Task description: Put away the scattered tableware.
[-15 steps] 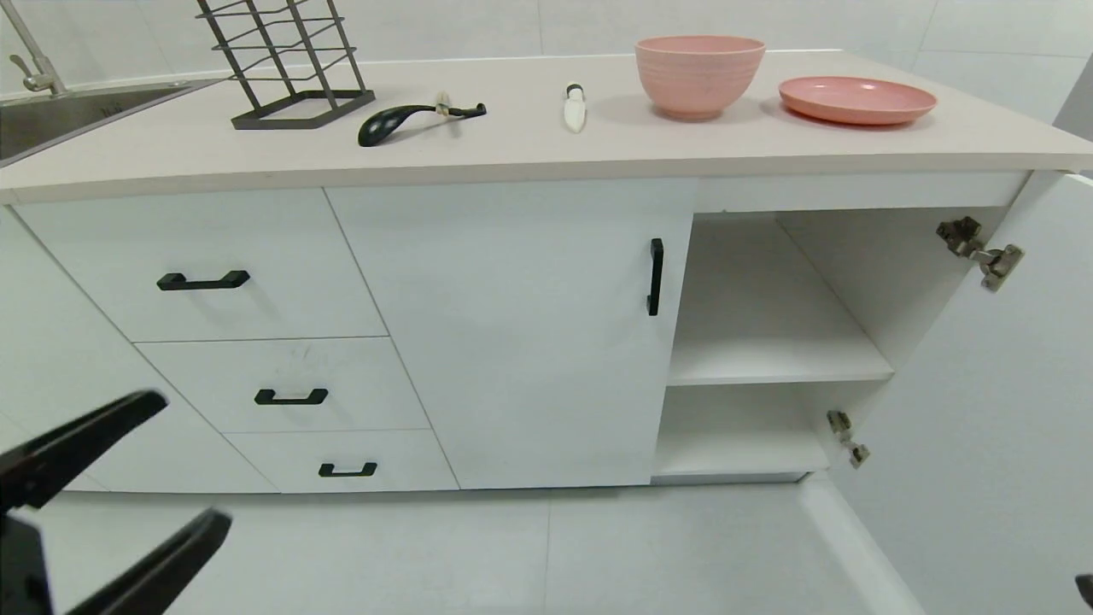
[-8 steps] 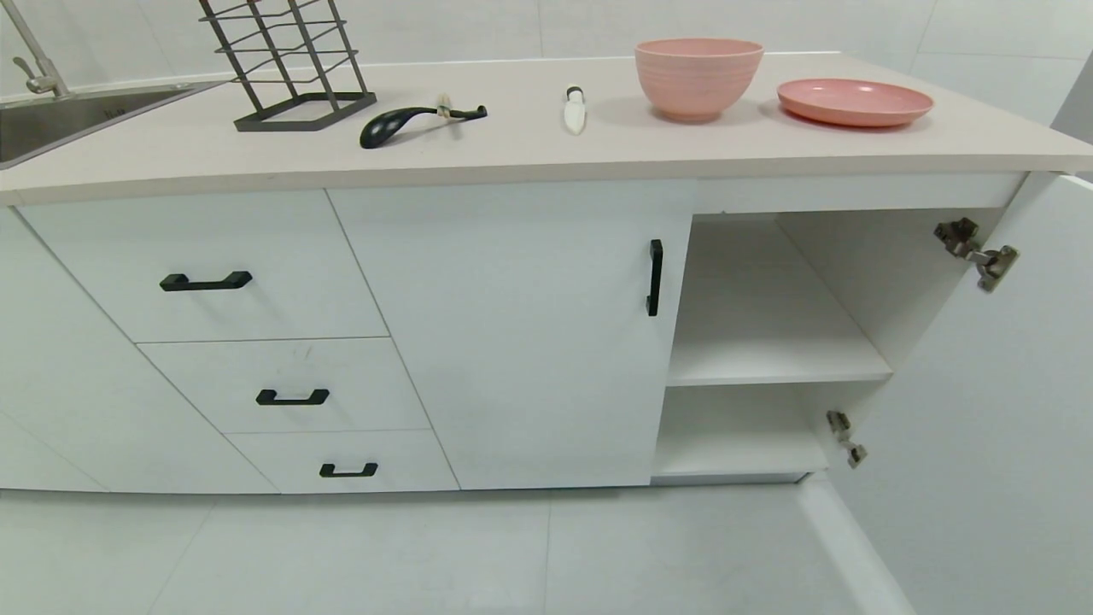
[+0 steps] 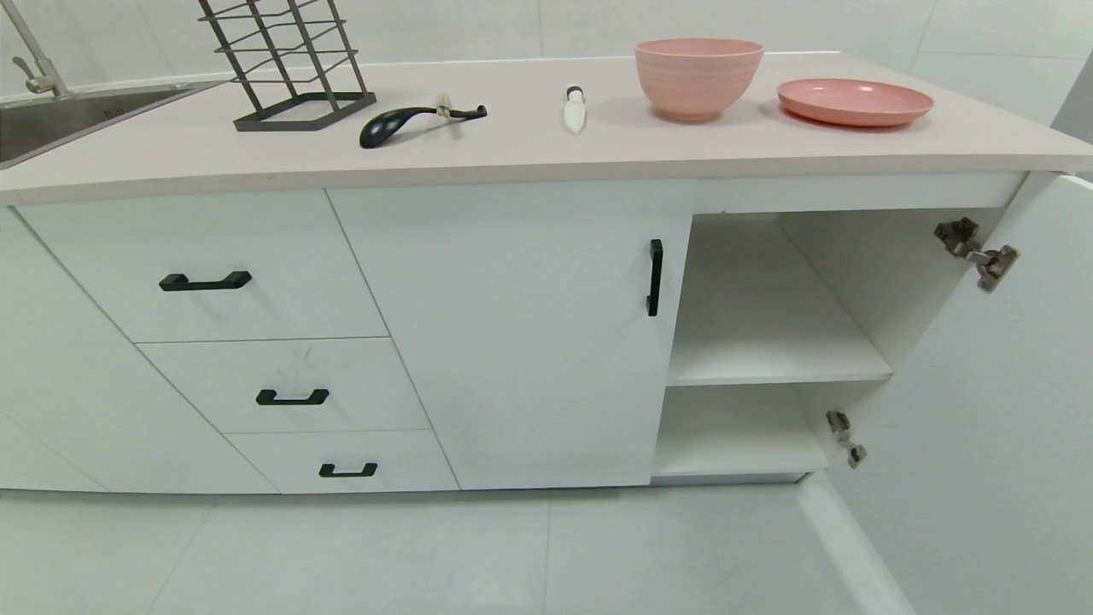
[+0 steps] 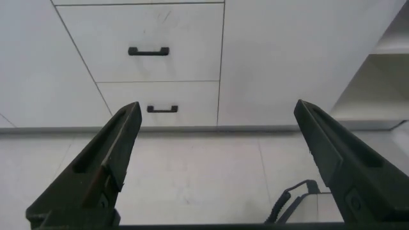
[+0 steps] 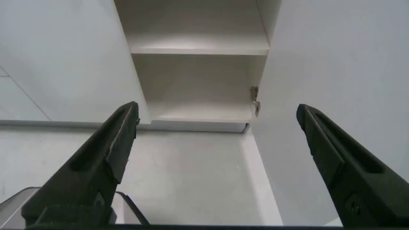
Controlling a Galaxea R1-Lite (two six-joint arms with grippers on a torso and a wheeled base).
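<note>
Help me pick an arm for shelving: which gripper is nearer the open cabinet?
Right. The right gripper faces the open cabinet head-on; the left gripper faces the drawers, the cabinet off to one side.

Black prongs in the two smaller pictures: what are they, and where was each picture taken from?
They are the robot's two grippers, its hands. A camera sits on each wrist: one looks past the left gripper at the drawers, the other past the right gripper into the open cupboard. Both are open and hold nothing. The large picture comes from a camera on its head. On the counter lie a black spoon, a small white utensil, a pink bowl and a pink plate, with a wire rack near the sink.
</note>
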